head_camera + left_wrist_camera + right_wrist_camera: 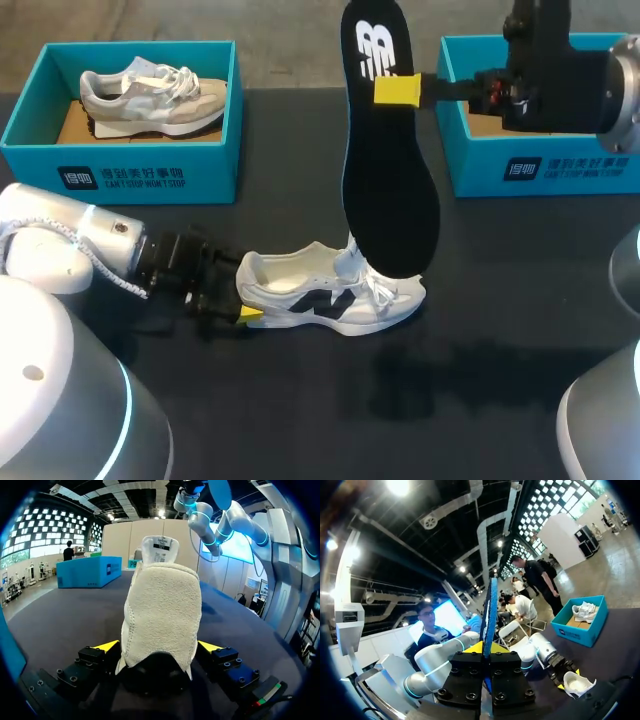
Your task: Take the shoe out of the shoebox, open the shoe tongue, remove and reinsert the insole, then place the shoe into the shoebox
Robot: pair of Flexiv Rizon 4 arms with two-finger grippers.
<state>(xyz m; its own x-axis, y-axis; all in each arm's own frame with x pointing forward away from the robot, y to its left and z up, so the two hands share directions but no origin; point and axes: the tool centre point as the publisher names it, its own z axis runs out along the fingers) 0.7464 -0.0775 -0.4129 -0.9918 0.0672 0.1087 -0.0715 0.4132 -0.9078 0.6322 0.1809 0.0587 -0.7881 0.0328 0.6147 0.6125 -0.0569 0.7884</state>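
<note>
A white shoe (335,295) with a dark logo stands on the black table, toe to the right. My left gripper (243,296) is at its heel. In the left wrist view the heel of the shoe (162,610) fills the gap between the open fingers, whose yellow tips (107,645) stand close on either side. The tongue (159,547) is raised. High above the shoe hangs the black insole (388,170), upright, its toe end just over the laces. My right gripper (395,90) is shut on it near its heel end. The insole (489,615) shows edge-on between the right gripper's (487,652) fingers.
A teal shoebox (125,165) at the back left holds a beige shoe (150,95). A second teal shoebox (545,165) stands at the back right, under my right arm. My two arms' bases take up the near corners.
</note>
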